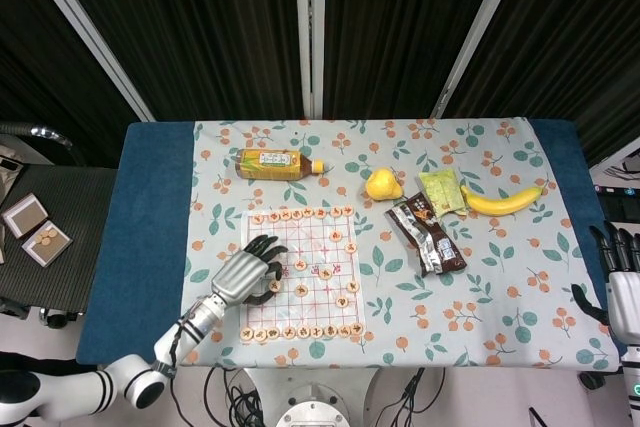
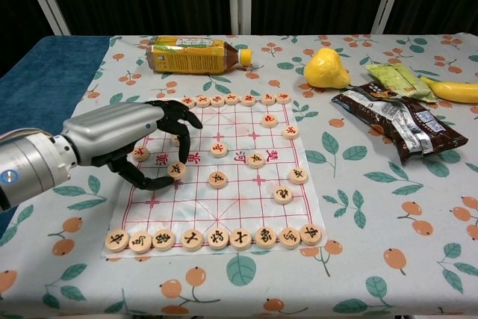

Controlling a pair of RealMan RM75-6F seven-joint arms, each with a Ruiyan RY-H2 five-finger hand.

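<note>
A paper Chinese chess board lies on the floral cloth, with round wooden pieces in a row along its near edge, a row along its far edge and several scattered between. My left hand arches over the board's left side. Its fingers curl down and it pinches one chess piece between thumb and a fingertip. Another piece lies under the palm. My right hand shows only in the head view, off the table's right edge, fingers spread upward and holding nothing.
Behind the board lies a tea bottle on its side. To the right are a yellow pear-shaped fruit, a green packet, brown snack packets and a banana. Blue cloth borders the table's left side.
</note>
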